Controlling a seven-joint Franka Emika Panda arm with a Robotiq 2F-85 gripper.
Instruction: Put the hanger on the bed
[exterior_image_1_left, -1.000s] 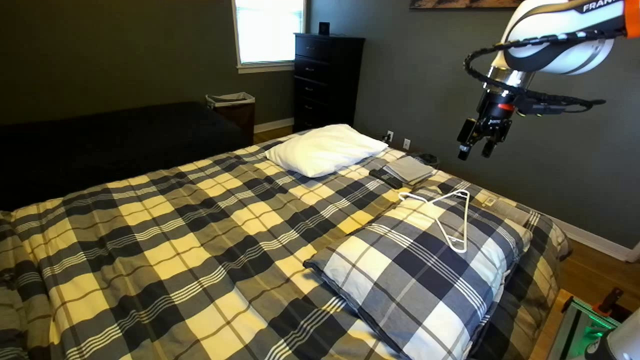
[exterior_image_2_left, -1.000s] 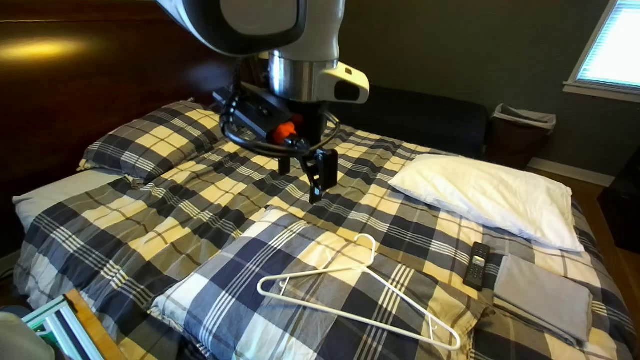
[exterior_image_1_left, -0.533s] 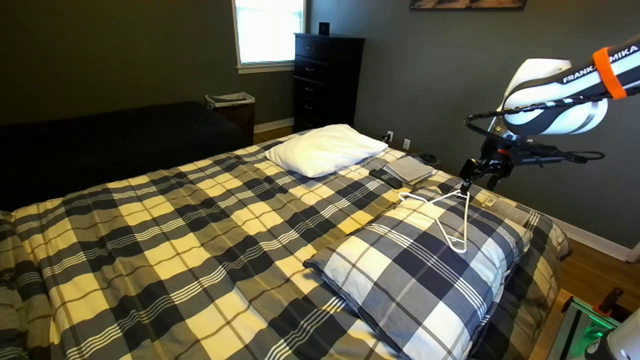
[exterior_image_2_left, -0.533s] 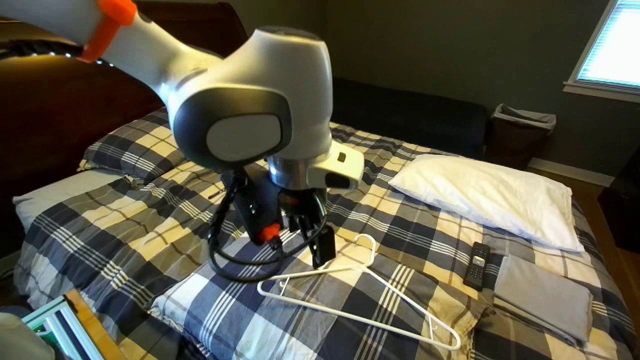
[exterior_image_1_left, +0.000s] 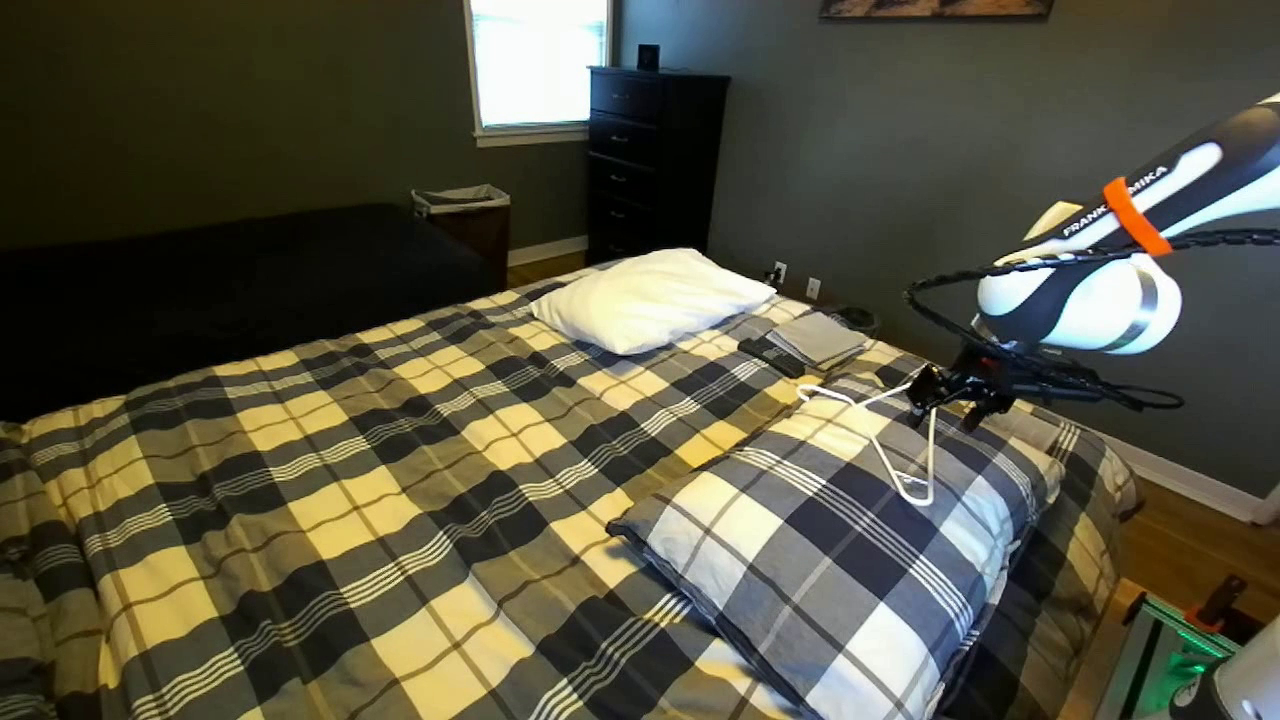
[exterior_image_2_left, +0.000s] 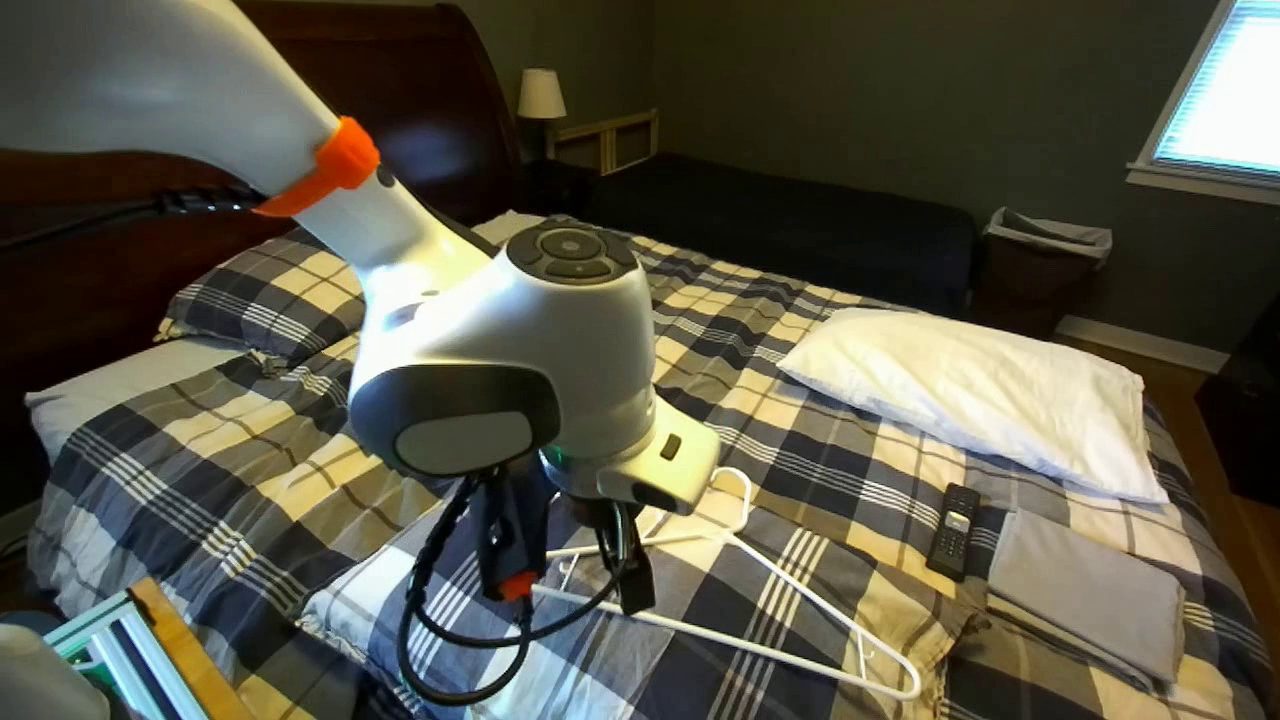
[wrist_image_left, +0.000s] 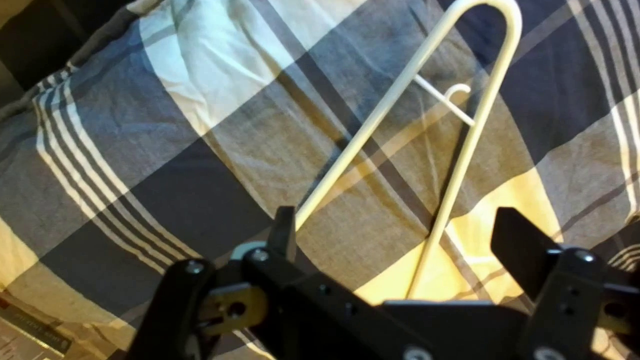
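The white hanger (exterior_image_1_left: 931, 460) lies on a plaid pillow (exterior_image_1_left: 780, 540) at the near side of the bed (exterior_image_1_left: 380, 500). In an exterior view the hanger (exterior_image_2_left: 760, 651) shows its hook toward the bed's middle. My gripper (exterior_image_1_left: 944, 420) is low over one end of the hanger. In the wrist view the open gripper (wrist_image_left: 395, 217) has one bar of the hanger (wrist_image_left: 360, 138) running behind the left fingertip. The other bar passes between the fingers. I cannot tell if a finger touches the hanger. The arm hides part of the hanger in an exterior view.
A white pillow (exterior_image_1_left: 650, 300) lies farther along the bed. A black remote (exterior_image_2_left: 954, 532) and a folded grey cloth (exterior_image_2_left: 1085, 595) lie near the hanger. A dark couch (exterior_image_1_left: 220, 290) stands beyond the bed. A metal frame (exterior_image_1_left: 1150, 650) stands by the near edge.
The arm has come down from well above the bed to just over the hanger's end. The gripper has stayed open. The hanger has not visibly moved.
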